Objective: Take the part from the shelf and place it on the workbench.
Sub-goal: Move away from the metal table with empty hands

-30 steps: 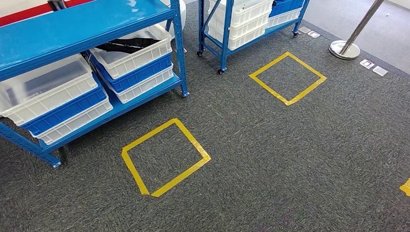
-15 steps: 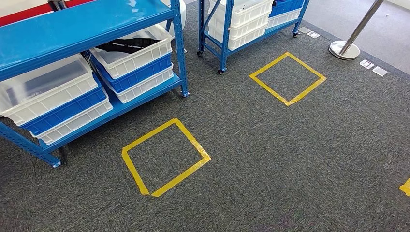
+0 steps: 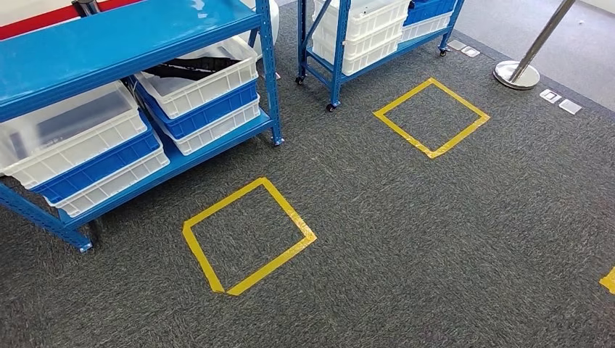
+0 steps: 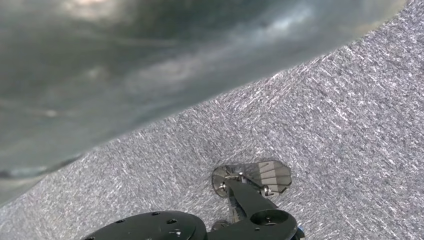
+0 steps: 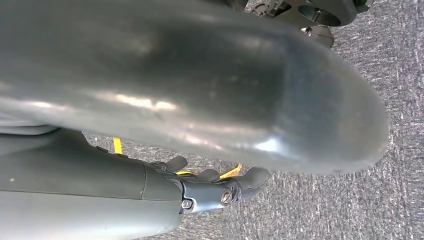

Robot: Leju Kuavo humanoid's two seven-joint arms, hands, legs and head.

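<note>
**Facing the shelf, part in a bin, hands hanging low**

Looking down from the head view, the robot faces a blue shelf (image 3: 123, 32) standing on dark grey carpet (image 3: 435, 239). On the shelf's lower level sit two stacks of white and blue bins. The nearer stack is topped by a clear-sided bin (image 3: 69, 134) with something dark and blurred inside; what it is cannot be told. The farther stack is topped by a white bin (image 3: 199, 83), and in it lies a black part (image 3: 190, 67), long and flat, resting across the bin's inside. It lies untouched, well apart from both hands.

A square of yellow tape (image 3: 246, 235) marks the carpet just in front of the shelf. A second taped square (image 3: 431, 116) lies farther off, near a second blue shelf (image 3: 337, 51) on small wheels, which also carries white and blue bins. A metal post with a round base (image 3: 518, 74) stands beyond that square, with small floor plates beside it.

In the right wrist view the right hand (image 5: 210, 187) hangs over the carpet, with yellow tape showing just past it. Its dark fingers (image 5: 252, 179) lie loosely apart with a slight curl and grip nothing. A broad blurred grey cover lies across much of this view.

In the left wrist view a blurred grey surface lies over grey carpet; the left hand's fingers cannot be made out, so whether they are apart or closed cannot be told.
</note>
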